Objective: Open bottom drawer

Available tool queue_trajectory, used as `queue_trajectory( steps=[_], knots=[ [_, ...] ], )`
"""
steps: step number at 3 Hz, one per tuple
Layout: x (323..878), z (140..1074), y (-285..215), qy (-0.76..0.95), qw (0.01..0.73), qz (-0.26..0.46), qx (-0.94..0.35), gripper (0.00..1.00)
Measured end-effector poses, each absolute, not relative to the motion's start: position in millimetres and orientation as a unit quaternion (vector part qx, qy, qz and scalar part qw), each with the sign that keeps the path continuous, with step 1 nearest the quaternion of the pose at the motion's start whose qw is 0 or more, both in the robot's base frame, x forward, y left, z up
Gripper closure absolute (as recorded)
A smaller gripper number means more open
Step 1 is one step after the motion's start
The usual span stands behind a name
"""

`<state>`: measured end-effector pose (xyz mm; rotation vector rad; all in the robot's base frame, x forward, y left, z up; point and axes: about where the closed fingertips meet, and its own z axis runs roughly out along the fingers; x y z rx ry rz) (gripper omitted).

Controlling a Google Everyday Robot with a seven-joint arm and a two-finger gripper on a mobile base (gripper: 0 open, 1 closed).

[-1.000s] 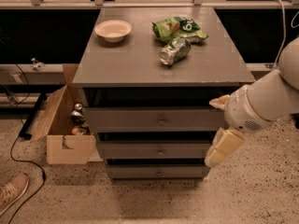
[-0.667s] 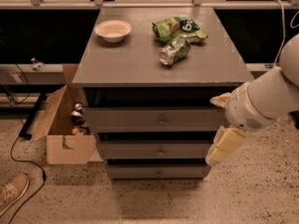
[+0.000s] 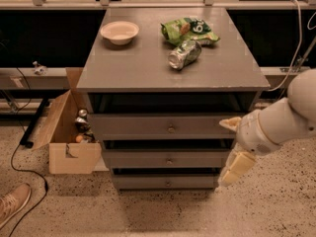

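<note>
The grey cabinet has three drawers, all closed. The bottom drawer is the lowest and narrowest-looking, with a tiny round knob at its centre. My gripper hangs at the cabinet's right front corner, level with the middle drawer. It is open and empty. One cream finger points left by the top drawer. The other finger points down towards the bottom drawer's right end. It touches no knob.
On the cabinet top lie a white bowl, a green chip bag and a crushed can. An open cardboard box with small items stands left of the cabinet. A shoe and a cable lie on the floor at left.
</note>
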<state>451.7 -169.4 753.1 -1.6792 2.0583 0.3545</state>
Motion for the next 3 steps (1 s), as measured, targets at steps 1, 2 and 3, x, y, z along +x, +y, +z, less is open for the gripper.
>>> queue_trajectory(
  steps=[1,2,3],
  knots=[
    [458.1,642.1,-164.4,0.732,0.226,0.170,-0.620,0.00],
    [461.6,566.7,-152.7,0.735,0.230,0.205,-0.604,0.00],
    [461.6,566.6,-152.7,0.735,0.230,0.205,-0.604,0.00]
  ],
)
